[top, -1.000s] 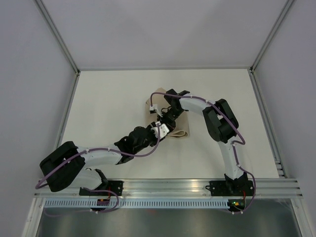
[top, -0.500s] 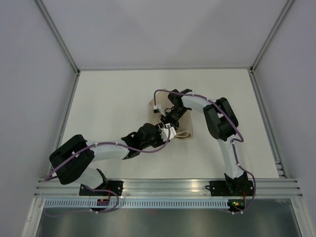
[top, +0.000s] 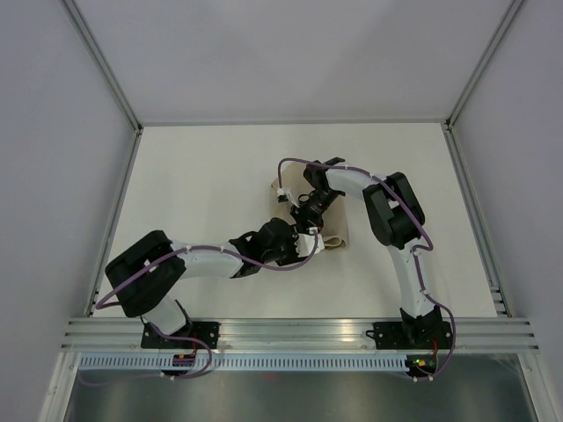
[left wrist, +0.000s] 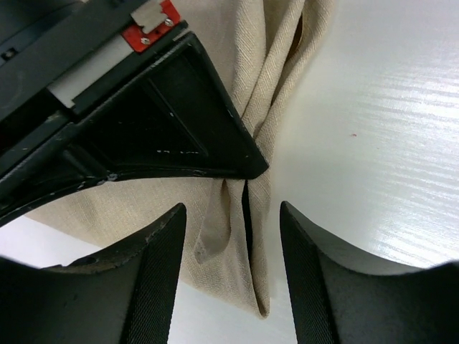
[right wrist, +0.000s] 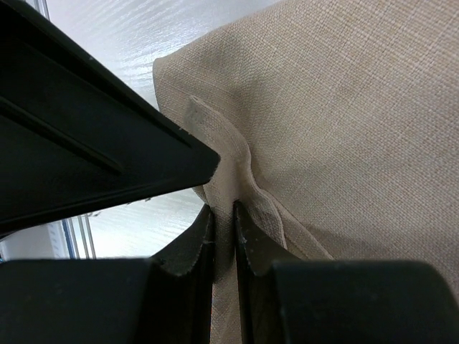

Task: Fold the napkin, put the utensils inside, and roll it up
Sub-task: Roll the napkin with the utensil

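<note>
White laminate table (top: 193, 176) fills the walled cell. The plain beige woven napkin (top: 335, 239) lies bunched near its centre, with bare cloth showing only at eleven and four o'clock of the two grippers meeting over it. The right gripper (right wrist: 222, 215) has its jaws pressed tight on a raised hem fold, likely to keep that layer lifted for folding. The left gripper (left wrist: 229, 212) has its jaws wide apart astride the cloth's edge, gripping nothing, probably lining up a hold. The arms cover most of the napkin, so its fold count is unclear, and no utensils show.
</note>
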Tool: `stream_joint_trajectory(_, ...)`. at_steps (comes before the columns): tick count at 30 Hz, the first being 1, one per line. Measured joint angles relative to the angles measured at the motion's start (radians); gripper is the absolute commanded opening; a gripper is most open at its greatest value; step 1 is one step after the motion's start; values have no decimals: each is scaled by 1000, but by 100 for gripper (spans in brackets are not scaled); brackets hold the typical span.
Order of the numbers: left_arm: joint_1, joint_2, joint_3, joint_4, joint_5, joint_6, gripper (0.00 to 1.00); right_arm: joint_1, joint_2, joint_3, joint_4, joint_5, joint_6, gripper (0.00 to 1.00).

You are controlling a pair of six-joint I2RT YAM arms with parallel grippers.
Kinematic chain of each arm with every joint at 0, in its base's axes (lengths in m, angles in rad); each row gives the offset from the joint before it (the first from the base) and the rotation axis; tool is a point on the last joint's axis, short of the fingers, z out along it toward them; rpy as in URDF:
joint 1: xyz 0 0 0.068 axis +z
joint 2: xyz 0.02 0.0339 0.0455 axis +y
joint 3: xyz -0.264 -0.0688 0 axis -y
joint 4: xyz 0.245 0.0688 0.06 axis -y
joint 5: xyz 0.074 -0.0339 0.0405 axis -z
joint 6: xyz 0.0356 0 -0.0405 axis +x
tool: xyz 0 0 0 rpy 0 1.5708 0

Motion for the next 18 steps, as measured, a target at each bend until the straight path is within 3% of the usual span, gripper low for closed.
stream_joint_trajectory(18, -25, 99, 22, 82, -25, 140, 61, -3, 25, 29, -51, -4, -10, 1)
